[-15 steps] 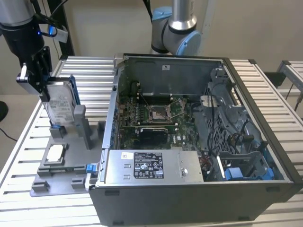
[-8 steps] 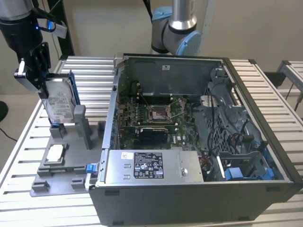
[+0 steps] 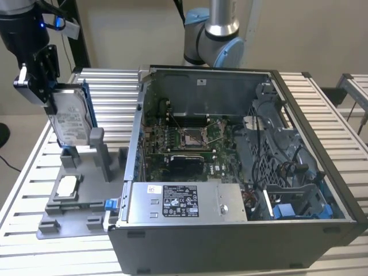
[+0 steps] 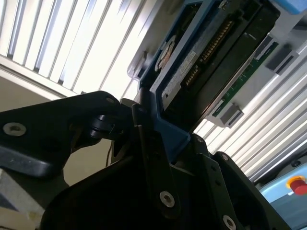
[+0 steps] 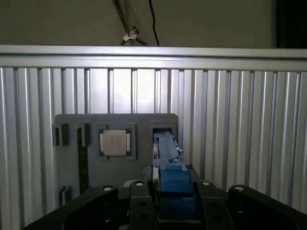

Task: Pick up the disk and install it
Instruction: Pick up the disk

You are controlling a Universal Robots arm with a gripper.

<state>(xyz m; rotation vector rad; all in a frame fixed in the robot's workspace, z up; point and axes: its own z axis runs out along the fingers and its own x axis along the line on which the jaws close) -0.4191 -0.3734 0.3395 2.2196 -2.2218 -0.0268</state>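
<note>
Jaws grip the blue carrier frame of the disk (image 3: pixel 70 118), closed firmly on its upper end. It hangs upright, its lower edge at or just above its slot in the grey fixture (image 3: pixel 86 201) on the desk (image 3: pixel 115 92), near the CPU chip (image 3: pixel 67 185). Farther off stands the open computer case (image 3: pixel 241 241). With so narrow a hold on one end, the disk could pivot or slip and snag the case wall or cables.

Plain beige wall (image 3: pixel 126 34), slatted aluminium table (image 3: pixel 322 109), second slatted table (image 3: pixel 353 86) at the exterior view's right

Print on disk (image 3: pixel 70 119) label, grey box (image 3: pixel 230 202) sticker: unreadable.
</note>
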